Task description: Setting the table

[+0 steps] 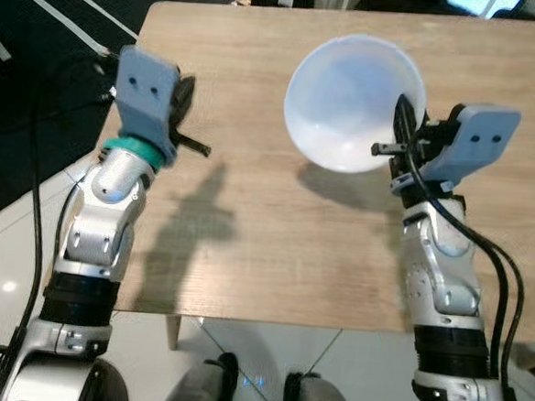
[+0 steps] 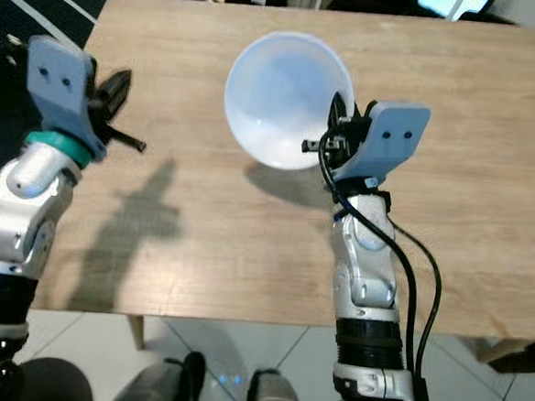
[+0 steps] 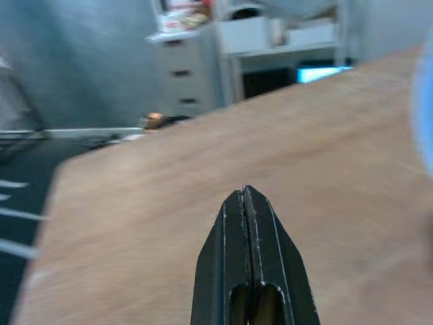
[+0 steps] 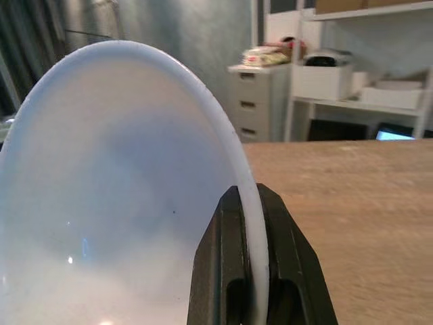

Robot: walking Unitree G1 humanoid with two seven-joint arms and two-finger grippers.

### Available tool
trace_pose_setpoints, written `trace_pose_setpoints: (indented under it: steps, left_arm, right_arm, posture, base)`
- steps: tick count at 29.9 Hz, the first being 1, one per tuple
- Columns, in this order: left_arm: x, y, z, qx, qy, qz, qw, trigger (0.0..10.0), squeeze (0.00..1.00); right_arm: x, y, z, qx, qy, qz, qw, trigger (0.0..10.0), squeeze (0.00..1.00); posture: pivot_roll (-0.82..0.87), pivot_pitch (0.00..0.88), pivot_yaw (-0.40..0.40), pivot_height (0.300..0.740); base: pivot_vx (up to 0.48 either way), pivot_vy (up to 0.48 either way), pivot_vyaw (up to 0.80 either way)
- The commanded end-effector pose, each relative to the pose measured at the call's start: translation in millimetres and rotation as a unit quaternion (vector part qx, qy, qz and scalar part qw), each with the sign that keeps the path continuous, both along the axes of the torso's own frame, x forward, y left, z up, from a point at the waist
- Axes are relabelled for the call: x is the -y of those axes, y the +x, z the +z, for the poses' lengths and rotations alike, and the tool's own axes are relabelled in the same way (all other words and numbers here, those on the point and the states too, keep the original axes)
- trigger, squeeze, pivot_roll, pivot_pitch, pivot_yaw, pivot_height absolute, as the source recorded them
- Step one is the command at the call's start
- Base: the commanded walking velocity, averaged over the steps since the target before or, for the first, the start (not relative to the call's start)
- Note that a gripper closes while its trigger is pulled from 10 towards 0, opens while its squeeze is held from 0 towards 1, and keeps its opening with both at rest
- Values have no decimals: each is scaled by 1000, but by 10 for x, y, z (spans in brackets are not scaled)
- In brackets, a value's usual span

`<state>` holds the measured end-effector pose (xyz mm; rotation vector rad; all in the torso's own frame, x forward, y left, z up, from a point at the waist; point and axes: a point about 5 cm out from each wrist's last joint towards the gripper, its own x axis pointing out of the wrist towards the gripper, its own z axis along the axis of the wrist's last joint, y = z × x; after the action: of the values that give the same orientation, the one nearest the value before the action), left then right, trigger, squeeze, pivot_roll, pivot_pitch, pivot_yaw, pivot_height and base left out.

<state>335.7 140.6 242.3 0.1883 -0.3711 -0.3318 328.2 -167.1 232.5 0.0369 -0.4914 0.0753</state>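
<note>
A white bowl (image 1: 352, 101) hangs tilted above the middle of the wooden table (image 1: 246, 245), casting a shadow on the wood. My right gripper (image 1: 404, 118) is shut on the bowl's rim (image 4: 247, 203), one finger on each side of the wall. Over the table's left part, my left gripper (image 1: 185, 94) is shut with nothing in it; its two fingers (image 3: 249, 230) press together above bare wood.
The table's near edge (image 1: 268, 322) lies just in front of me, with white tiled floor below. A dark floor with white stripes (image 1: 51, 11) lies to the left. Drawers and white shelves (image 4: 325, 88) stand beyond the table's far side.
</note>
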Motion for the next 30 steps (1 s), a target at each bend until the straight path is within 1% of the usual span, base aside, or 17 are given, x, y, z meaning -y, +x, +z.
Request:
trace_pose_setpoints:
  steps: [1,4,5,7,10,11,13,15,16,21,22,23,24,26,27,29,30]
  left_arm:
    - [1,-35,-30,-5,2,-10,1000,10000,0]
    - [6,-33,-35,-9,2,-12,1000,10000,0]
    - [-3,-31,-97,-20,30,-8,999,10000,0]
    - [-31,-43,-144,-30,47,-10,998,10000,0]
    - [-45,-52,-153,-32,51,-13,998,10000,0]
    - [-97,-109,-135,-32,66,-42,996,10000,0]
    - [-125,-146,-116,-30,78,-63,995,10000,0]
    - [-179,-190,-67,-28,93,-89,991,10000,0]
    - [-200,-206,-36,-24,101,-100,989,10000,0]
    - [-220,-216,5,-20,112,-111,987,10000,0]
    - [-230,-203,34,-12,122,-108,987,10000,0]
    - [-232,-199,40,-11,124,-106,986,10000,0]
    - [-232,-199,40,-11,124,-106,986,10000,0]
    - [-229,-189,58,-5,132,-107,985,10000,0]
    - [-115,-169,45,2,144,-122,982,10000,0]
    - [-115,-169,45,2,144,-122,982,10000,0]
    - [-4,-147,40,9,147,-132,980,10000,0]
  right_arm:
    - [14,-23,-20,1,-1,-5,1000,10000,0]
    - [8,-21,-28,-1,-2,-4,1000,10000,0]
    - [-32,-5,-68,-15,-16,4,1000,10000,0]
    - [-60,1,-95,-24,-12,11,1000,10000,0]
    - [-68,1,-100,-26,-6,15,1000,10000,0]
    - [-86,26,-116,-41,36,27,998,10000,0]
    - [-99,48,-128,-54,68,39,995,10000,0]
    - [-116,124,-156,-83,65,50,993,10000,0]
    - [-120,171,-169,-101,77,60,990,10000,0]
    - [-127,236,-178,-123,100,78,984,10000,0]
    - [-123,284,-172,-133,112,85,981,10000,0]
    - [-121,293,-169,-135,113,85,981,10000,0]
    - [-121,293,-169,-135,113,85,981,10000,0]
    - [-130,338,-156,-143,135,97,976,10000,0]
    - [-136,385,-135,-148,138,104,974,10000,0]
    - [-136,385,-135,-148,138,104,974,10000,0]
    - [-139,415,-115,-149,138,108,973,10000,0]
  posture:
    - [-12,139,109,740]
    - [-11,140,109,740]
    - [-6,145,109,740]
    - [-2,148,108,740]
    - [-1,148,108,740]
    - [4,151,107,740]
    - [8,154,107,740]
    - [9,157,106,740]
    - [12,158,106,740]
    - [16,161,103,740]
    - [22,162,99,740]
    - [22,162,99,740]
    - [22,162,99,740]
    - [22,165,98,740]
    - [23,167,89,740]
    - [23,167,89,740]
    - [20,166,88,740]
  base:
    - [0,0,0]
    - [0,0,0]
    - [0,0,0]
    - [0,0,0]
    - [0,0,0]
    - [0,0,0]
    - [0,0,0]
    - [0,0,0]
    - [0,0,0]
    - [0,0,0]
    - [0,0,0]
    - [0,0,0]
    - [0,0,0]
    - [0,0,0]
    - [0,0,0]
    - [0,0,0]
    - [0,0,0]
